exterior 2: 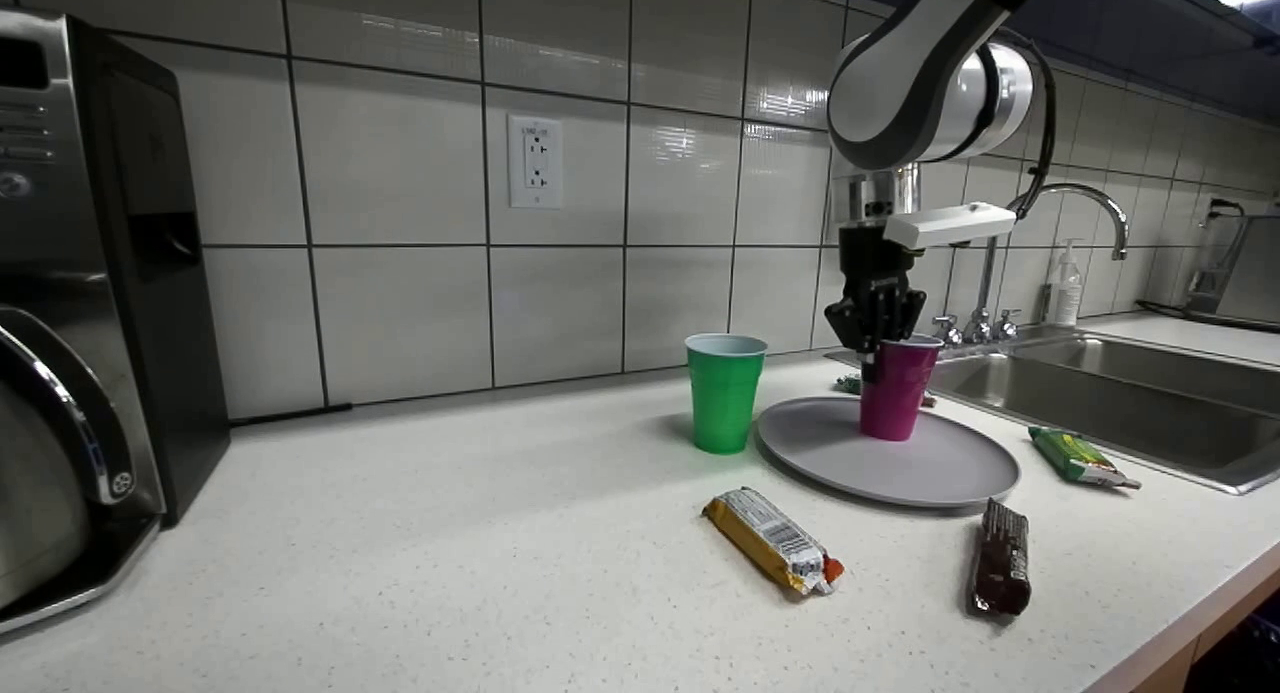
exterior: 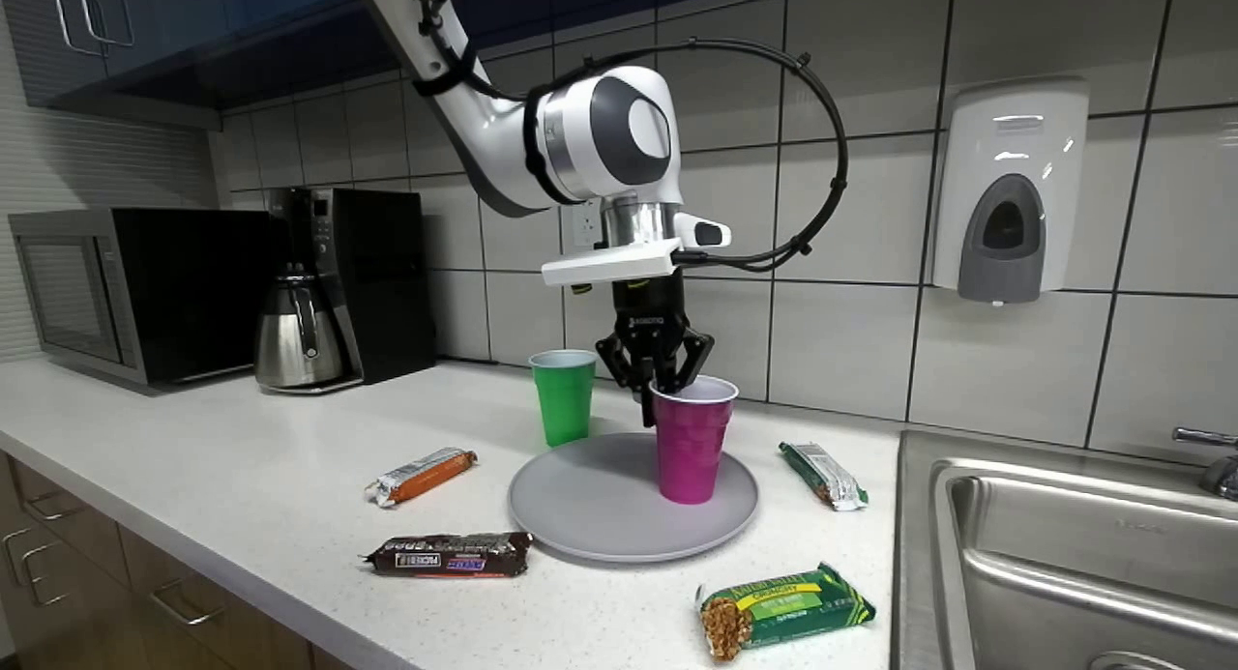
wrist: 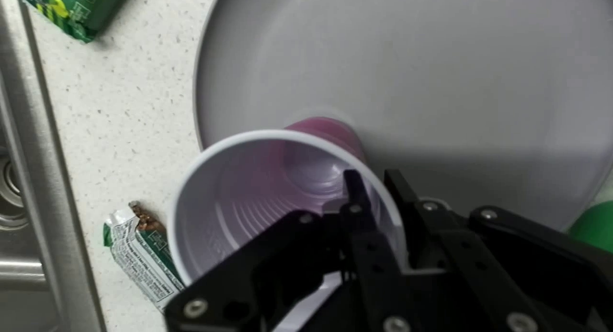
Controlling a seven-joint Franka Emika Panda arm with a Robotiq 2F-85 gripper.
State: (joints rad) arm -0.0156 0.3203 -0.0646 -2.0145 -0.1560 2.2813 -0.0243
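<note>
My jaws straddle the rim of the magenta plastic cup [exterior: 690, 452], narrowly apart; I can't tell whether they pinch it. The cup stands on the gray plate [exterior: 585, 504], near the edge. The green plastic cup [exterior 2: 722, 401] sits just beside the plate, the sink [exterior: 924, 554] near, the coffee maker [exterior: 379, 283] well apart.

Plate [exterior: 590, 506], green cup [exterior: 564, 399] on countertop [exterior 2: 450, 533]

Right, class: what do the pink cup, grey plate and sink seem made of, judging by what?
Pink cup: probably thin, glossy plastic; the inside shows moulded ridges and a highlight. Grey plate: perhaps matte plastic, though ceramic is possible; its surface gives no sharp reflections. Sink: likely stainless steel, satin finish, from its silvery sheen.
</note>
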